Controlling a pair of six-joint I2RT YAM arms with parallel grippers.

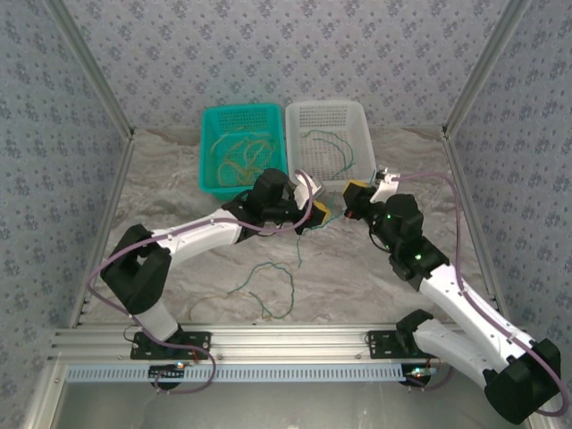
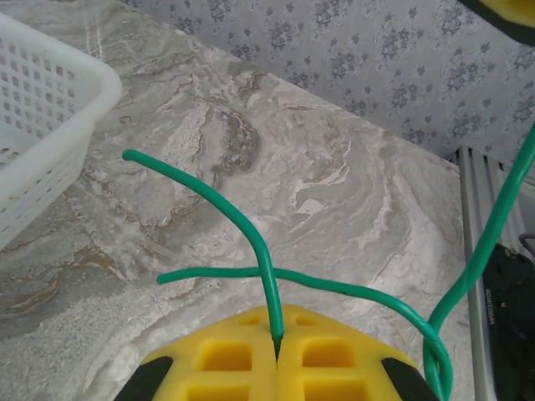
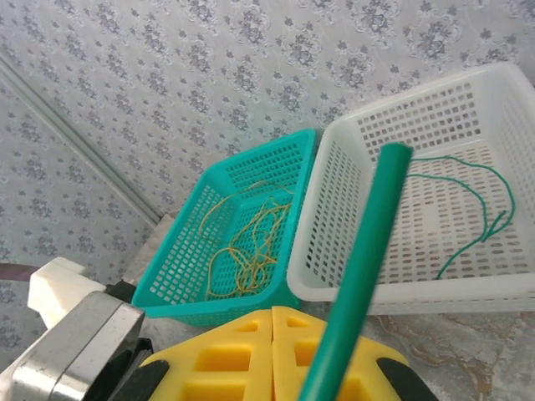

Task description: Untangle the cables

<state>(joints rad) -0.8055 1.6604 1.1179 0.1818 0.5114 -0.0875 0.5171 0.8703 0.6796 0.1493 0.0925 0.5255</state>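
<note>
Left gripper (image 2: 277, 324): clamps fully closed on cable (image 2: 267, 276), keeping it off table (image 2: 351, 167) for pulling loose; right gripper (image 3: 272, 317), closed too, seems to anchor it.

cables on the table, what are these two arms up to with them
Two robot arms are untangling thin cables. The left hand is shut on a green cable above the table, and the right hand, also shut, seems to pinch green cable too; whether it is the same strand is unclear. Another green strand lies loose on the table. The white basket holds a green one, the teal basket yellow cables.
</note>
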